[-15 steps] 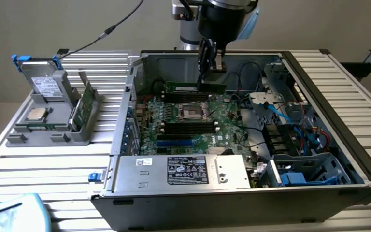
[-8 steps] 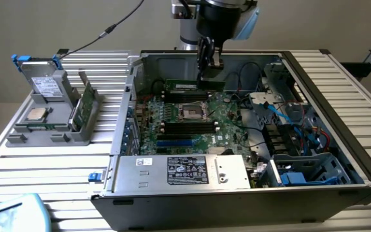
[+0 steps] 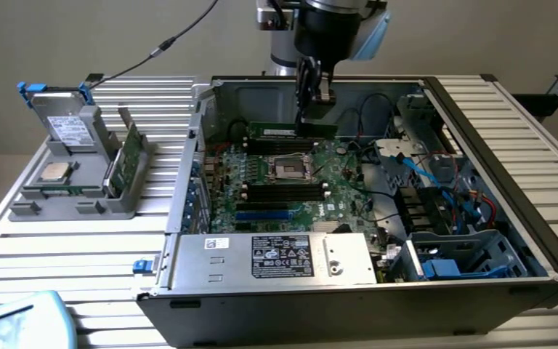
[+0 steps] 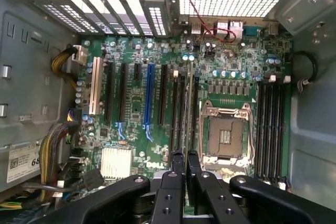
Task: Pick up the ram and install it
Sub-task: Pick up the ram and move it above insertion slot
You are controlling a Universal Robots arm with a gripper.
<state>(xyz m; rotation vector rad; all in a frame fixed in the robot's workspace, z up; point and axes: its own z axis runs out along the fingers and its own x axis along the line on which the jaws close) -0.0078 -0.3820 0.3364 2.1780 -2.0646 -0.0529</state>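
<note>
Ram: you are holding the ram (image 3: 293,132) on edge with its long side level. In the exterior view it is sitting just behind the processor socket (image 3: 289,169).
Jaws: they are clamping the ram near the middle of its top edge. In the wrist view the thin board (image 4: 187,108) is running straight out from between them.
Why held so: you are keeping it edge-down and parallel to the black slots (image 3: 281,145) next to the socket, probably so the contact edge is meeting one slot squarely.
Seating: I cannot tell whether the lower edge is touching a slot or hanging just above it.
Other slots: a second bank (image 4: 273,129) is lying empty on the opposite side of the socket.
Socket: it is standing open with no chip in it.
Case (image 3: 259,320): it is lying open-side up. It is holding the motherboard (image 3: 342,182) around the socket, a silver power supply (image 3: 279,256) in front of the socket and blue cables (image 3: 434,174) off to the exterior view's right of it.
Grey holder (image 3: 75,196): it is sitting on the counter (image 3: 66,247), outside the case and well to the exterior view's left of the socket. It is carrying a drive (image 3: 66,127), a small silver chip (image 3: 56,172) and a green board (image 3: 124,156) standing on edge, each in its own recess, presumably so they are staying put for pickup.
</note>
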